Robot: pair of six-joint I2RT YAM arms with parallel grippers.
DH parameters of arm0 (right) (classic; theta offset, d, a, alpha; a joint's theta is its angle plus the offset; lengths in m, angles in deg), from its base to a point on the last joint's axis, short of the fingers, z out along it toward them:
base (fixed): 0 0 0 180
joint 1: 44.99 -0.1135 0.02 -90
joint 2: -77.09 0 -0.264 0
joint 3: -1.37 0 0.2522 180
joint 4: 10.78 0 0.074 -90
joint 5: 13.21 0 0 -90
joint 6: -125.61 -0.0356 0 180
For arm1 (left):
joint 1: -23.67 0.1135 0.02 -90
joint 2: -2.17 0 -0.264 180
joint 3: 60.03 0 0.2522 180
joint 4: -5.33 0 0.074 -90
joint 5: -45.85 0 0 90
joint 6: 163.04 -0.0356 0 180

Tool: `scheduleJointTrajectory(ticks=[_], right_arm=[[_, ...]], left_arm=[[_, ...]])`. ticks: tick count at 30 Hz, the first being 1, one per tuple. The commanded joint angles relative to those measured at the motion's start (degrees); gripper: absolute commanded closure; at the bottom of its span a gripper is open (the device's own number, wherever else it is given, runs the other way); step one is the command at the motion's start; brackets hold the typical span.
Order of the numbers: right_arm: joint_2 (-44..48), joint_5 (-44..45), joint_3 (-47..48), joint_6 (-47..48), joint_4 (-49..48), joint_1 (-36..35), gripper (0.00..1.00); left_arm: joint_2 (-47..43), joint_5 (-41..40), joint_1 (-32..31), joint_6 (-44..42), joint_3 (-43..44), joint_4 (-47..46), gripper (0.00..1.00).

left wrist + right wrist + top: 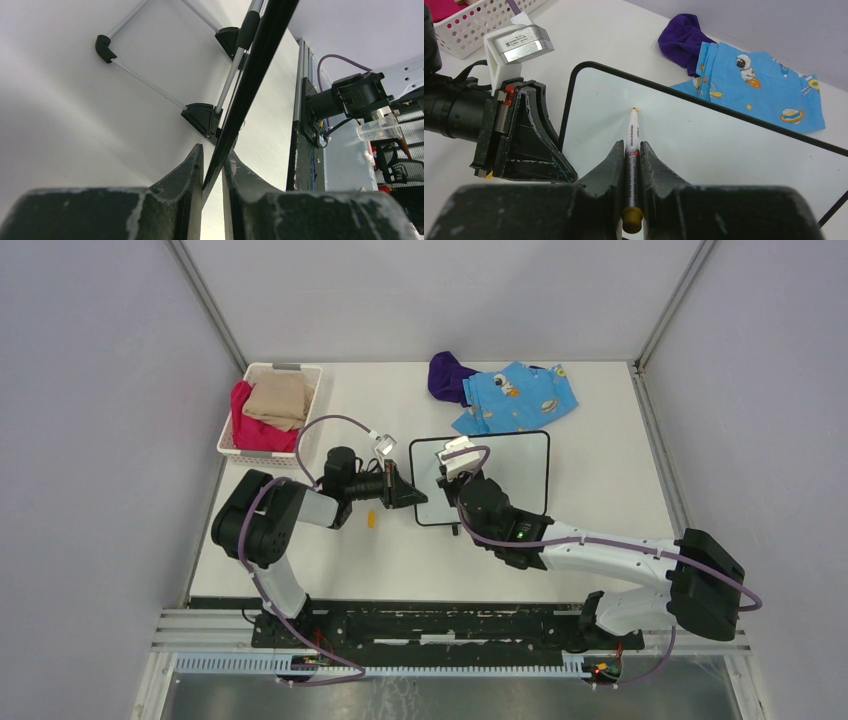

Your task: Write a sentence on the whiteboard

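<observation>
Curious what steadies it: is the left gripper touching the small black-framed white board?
Touching. Left wrist view: the left gripper has both fingers pressed against the whiteboard's black frame edge.

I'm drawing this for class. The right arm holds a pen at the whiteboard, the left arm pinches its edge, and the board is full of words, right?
Not quite: the whiteboard is blank, as the right wrist view shows. The right end effector does hold the pen, and the left end effector does pinch its edge.

Nothing can be read. In the right wrist view, the label on the silver box point(522, 43) at ten o'clock carries print too small to read, as does the marker point(632, 134) toward six o'clock.
</observation>
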Motion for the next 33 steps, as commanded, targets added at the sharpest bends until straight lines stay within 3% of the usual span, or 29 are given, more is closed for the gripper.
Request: scheduleJointTrajectory(ticks=[1, 33], right_arm=[[-0.7, -1.2, 2.3, -0.8, -2.4, 0.5, 1.0], [3.2, -1.7, -2.0, -3.2, 3.0, 2.6, 1.0]], left_arm=[[-1.3, -0.6, -0.2, -2.9, 1.2, 0.6, 0.82], [-1.3, -0.9, -0.4, -4.2, 1.7, 2.7, 0.84]])
